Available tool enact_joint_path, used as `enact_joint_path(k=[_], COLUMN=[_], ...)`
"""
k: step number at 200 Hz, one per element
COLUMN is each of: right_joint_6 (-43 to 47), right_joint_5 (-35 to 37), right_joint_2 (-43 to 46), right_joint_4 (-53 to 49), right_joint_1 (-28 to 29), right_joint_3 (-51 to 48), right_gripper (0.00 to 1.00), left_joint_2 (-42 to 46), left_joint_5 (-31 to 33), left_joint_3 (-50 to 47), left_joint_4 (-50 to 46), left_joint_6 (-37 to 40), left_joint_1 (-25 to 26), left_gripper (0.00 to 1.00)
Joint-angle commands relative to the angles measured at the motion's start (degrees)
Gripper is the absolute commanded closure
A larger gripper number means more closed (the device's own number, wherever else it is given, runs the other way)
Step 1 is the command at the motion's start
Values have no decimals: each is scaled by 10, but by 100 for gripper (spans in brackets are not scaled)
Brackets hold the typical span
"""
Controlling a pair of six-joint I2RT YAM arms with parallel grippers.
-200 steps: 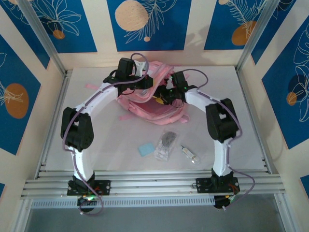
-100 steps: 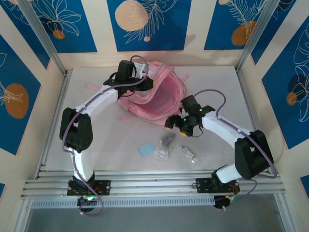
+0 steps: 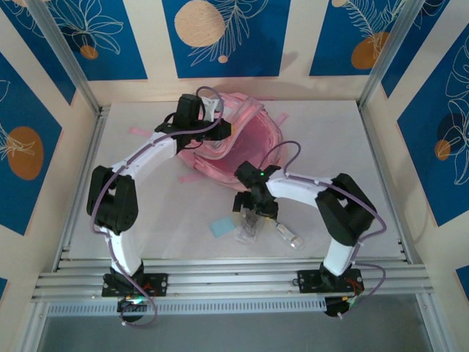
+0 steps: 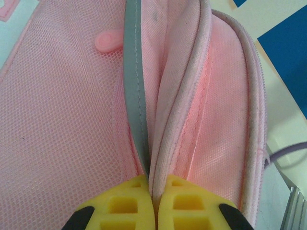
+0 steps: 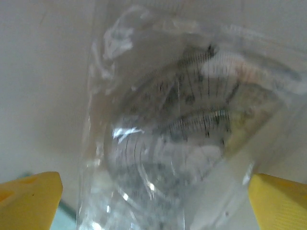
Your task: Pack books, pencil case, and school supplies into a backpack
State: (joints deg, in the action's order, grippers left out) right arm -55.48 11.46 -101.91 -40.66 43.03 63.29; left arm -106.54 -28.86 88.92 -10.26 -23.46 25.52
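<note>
**A:** From above, the left end effector (image 3: 218, 126) is gripping the pink backpack (image 3: 249, 143) far across the worktop (image 3: 146, 205), and the right end effector (image 3: 246, 213) is hovering over the clear plastic bag (image 3: 248, 229).

**B:** Left wrist: yellow fingers (image 4: 127, 206) are pinching the backpack's edge. Right wrist: jaws are gaping wide, bag between them.

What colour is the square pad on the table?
The pad is light blue; top external view.

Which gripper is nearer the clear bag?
Right. The right gripper sits directly over the clear bag, fingers open either side of it; the left gripper is far back, pinching the backpack's rim.
</note>
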Motion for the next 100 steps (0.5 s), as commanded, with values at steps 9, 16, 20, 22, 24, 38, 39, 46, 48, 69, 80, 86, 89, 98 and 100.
enact_joint_path(k=[9,16,20,22,24,38,39,46,48,69,80,86,89,98,100], right_joint_6=[-44,-48,-52,-53,-54,-57,-58,-57,-57,-50,-46,-44,-43,-38,-36], right_joint_5=[52,52,52,52,52,51,50,47,45,34,28,28,29,26,25], right_joint_2=[-38,-42,-44,-45,-46,-49,-49,-49,-49,-45,-38,-34,-31,-24,-22], right_joint_4=[-29,-23,-22,-21,-20,-5,-4,3,6,20,28,30,31,32,32], right_joint_1=[11,12,12,11,11,10,10,8,8,1,-1,-2,-3,-5,-6], right_joint_3=[21,16,15,13,12,0,-1,-7,-9,-16,-21,-22,-22,-21,-21], right_gripper=[0,1,0,1,0,3,3,7,8,25,34,38,39,42,42], left_joint_2=[41,42,42,42,43,44,44,45,44,46,46,46,47,47,47], left_joint_5=[-10,-10,-11,-10,-10,-11,-12,-12,-13,-13,-13,-13,-13,-12,-12], left_joint_3=[-7,-7,-8,-8,-8,-10,-10,-11,-11,-11,-11,-11,-11,-12,-12], left_joint_4=[21,21,22,22,22,26,27,28,29,28,26,25,25,23,23], left_joint_6=[12,11,11,12,11,8,8,7,7,8,9,9,9,10,10], left_joint_1=[-1,-1,-1,-1,-1,-1,-1,-1,-1,-2,-3,-3,-4,-5,-5], left_gripper=[100,100,100,100,100,100,100,100,100,100,100,100,100,100,100])
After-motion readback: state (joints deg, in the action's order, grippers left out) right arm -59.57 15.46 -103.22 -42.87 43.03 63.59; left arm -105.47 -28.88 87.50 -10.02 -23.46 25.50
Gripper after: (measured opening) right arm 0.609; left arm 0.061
